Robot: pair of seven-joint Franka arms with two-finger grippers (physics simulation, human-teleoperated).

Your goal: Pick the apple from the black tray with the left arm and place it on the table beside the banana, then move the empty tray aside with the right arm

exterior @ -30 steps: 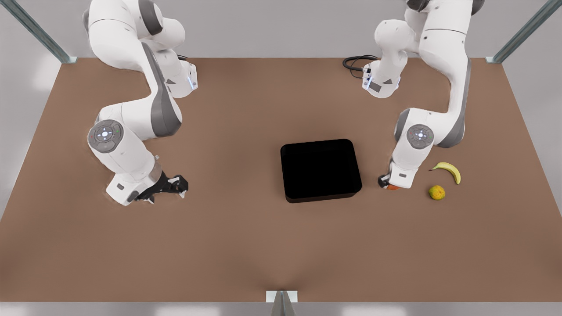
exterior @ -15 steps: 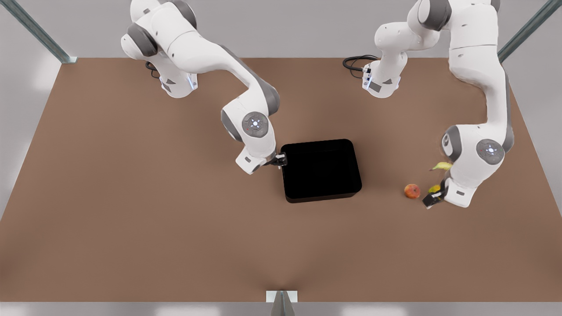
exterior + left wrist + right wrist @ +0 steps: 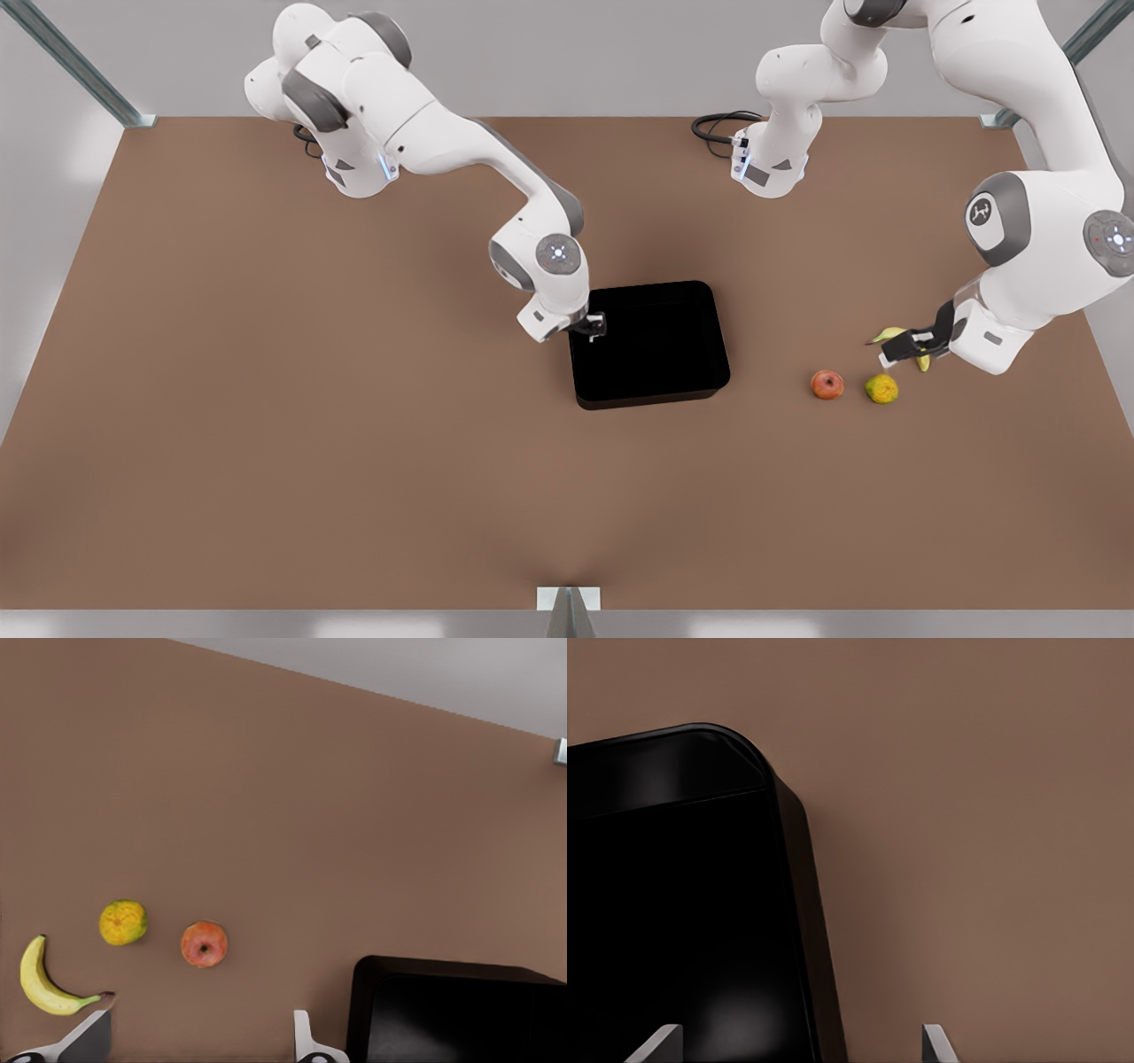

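The apple (image 3: 827,385) (image 3: 204,944) lies on the table (image 3: 354,425), with a yellow-green fruit (image 3: 881,388) (image 3: 123,922) between it and the banana (image 3: 889,334) (image 3: 44,988). My left gripper (image 3: 904,346) (image 3: 201,1019) hangs open and empty above the banana, partly covering it in the front view. The black tray (image 3: 651,399) (image 3: 443,970) (image 3: 802,904) sits mid-table with nothing in it. My right gripper (image 3: 595,324) (image 3: 799,1028) is open at the tray's rim on the front view's left. Its fingers straddle the tray wall, one over the inside and one over the table.
Both arm bases (image 3: 769,168) stand at the table's far edge, a black cable loop (image 3: 718,128) lying beside the one on the front view's right. Metal frame posts (image 3: 567,607) mark the table's corners and front edge.
The left gripper let go of the apple, then rose and drew back over the banana. The right arm swung in from the front view's left and reached the tray's rim.
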